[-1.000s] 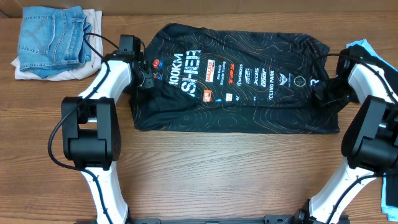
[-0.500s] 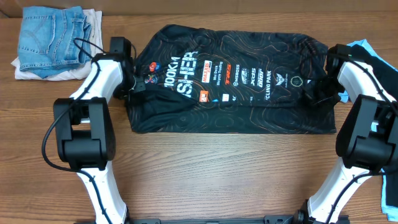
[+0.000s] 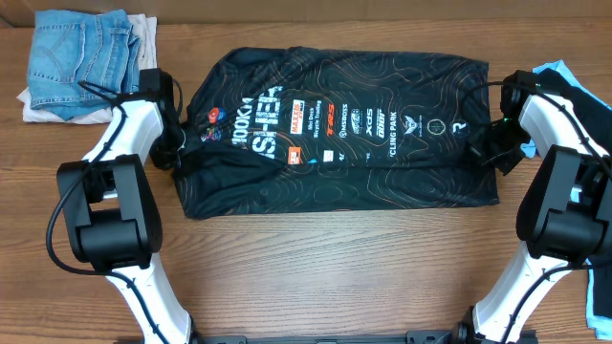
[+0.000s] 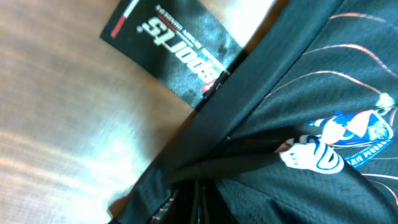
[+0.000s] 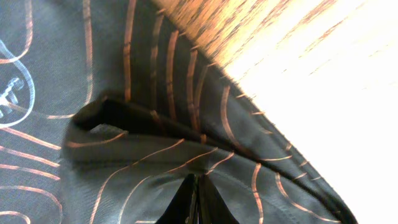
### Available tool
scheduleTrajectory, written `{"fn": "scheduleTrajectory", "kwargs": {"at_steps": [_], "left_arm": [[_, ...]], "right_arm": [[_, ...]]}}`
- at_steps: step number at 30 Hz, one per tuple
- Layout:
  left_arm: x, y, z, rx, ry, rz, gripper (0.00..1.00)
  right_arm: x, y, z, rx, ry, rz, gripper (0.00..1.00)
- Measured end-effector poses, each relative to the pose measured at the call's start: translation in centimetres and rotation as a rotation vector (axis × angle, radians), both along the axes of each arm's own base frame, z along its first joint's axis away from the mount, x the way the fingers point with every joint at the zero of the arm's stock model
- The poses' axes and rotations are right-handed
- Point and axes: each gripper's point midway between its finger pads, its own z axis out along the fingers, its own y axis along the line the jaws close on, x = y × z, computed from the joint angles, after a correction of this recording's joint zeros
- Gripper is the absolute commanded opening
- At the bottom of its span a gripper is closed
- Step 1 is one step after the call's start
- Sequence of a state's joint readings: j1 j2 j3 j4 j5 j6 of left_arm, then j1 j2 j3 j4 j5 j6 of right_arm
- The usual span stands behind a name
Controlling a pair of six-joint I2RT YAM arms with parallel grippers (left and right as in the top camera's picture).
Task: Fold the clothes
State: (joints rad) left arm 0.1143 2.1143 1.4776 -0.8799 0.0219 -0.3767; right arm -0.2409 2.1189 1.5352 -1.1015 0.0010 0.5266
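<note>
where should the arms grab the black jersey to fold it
At its two short ends, each arm from its own outer side: the black jersey lies flat and long across the table, and the left gripper is shut on its edge and the right gripper just rests shut on the cloth.

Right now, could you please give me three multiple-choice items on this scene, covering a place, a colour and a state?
1. Where are the folded jeans? A. far-left corner of the table B. near-right corner C. table's middle
2. What colour is the large lettering on the jersey? A. red B. white C. green
3. How are the two tools? A. both open B. only the left open C. both shut on the jersey
Answers: A, they sit far off on the left; B, "100KM" reads white; C, the left tool pinches black fabric and the right tool just rests shut on it.
</note>
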Motion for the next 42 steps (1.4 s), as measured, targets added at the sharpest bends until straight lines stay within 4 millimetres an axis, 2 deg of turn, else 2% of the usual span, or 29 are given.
{"fn": "scheduleTrajectory", "kwargs": {"at_steps": [5, 10, 15, 21, 24, 26, 28, 30, 32, 34, 36, 42], "left_arm": [[-2.4, -0.1, -0.2, -0.005, 0.078, 0.062, 0.04], [-2.8, -0.1, -0.2, -0.003, 0.091, 0.092, 0.04], [-4.1, -0.2, -0.1, 0.0, 0.136, 0.125, 0.04], [-5.0, 0.3, 0.3, 0.033, 0.136, 0.13, 0.04], [-4.9, 0.6, 1.3, 0.061, 0.11, 0.122, 0.16], [-4.1, 0.8, 3.0, 0.075, 0.048, 0.115, 0.37], [-2.5, 0.9, 6.0, 0.089, -0.06, 0.096, 0.51], [-0.2, 1.0, 9.4, 0.103, -0.192, 0.079, 0.59], [2.1, 1.0, 12.5, 0.116, -0.322, 0.059, 0.68], [4.5, 1.0, 15.1, 0.119, -0.447, 0.033, 0.74], [6.9, 0.5, 16.8, 0.107, -0.561, -0.023, 0.82], [12.6, -2.0, 20.3, 0.024, -0.848, -0.193, 0.85]], "right_arm": [[-0.3, -0.3, -0.3, -0.018, 0.009, -0.022, 0.04], [-0.6, -0.4, -0.6, -0.028, 0.018, -0.033, 0.04], [-0.7, -0.5, -0.6, -0.037, 0.021, -0.079, 0.04], [-1.2, -1.5, -0.1, -0.093, 0.05, -0.111, 0.04], [0.1, -2.4, 1.4, -0.121, 0.017, -0.125, 0.11], [1.8, -3.2, 3.1, -0.141, -0.041, -0.136, 0.17], [3.5, -3.8, 4.8, -0.16, -0.1, -0.14, 0.3], [5.4, -4.3, 6.5, -0.17, -0.176, -0.131, 0.43], [8.4, -4.4, 8.5, -0.162, -0.307, -0.09, 0.67], [10.4, -4.1, 9.5, -0.143, -0.399, -0.05, 0.76], [12.5, -3.8, 10.5, -0.124, -0.492, -0.002, 0.81], [16.8, -3.1, 13.1, -0.098, -0.703, 0.095, 0.88]]}}
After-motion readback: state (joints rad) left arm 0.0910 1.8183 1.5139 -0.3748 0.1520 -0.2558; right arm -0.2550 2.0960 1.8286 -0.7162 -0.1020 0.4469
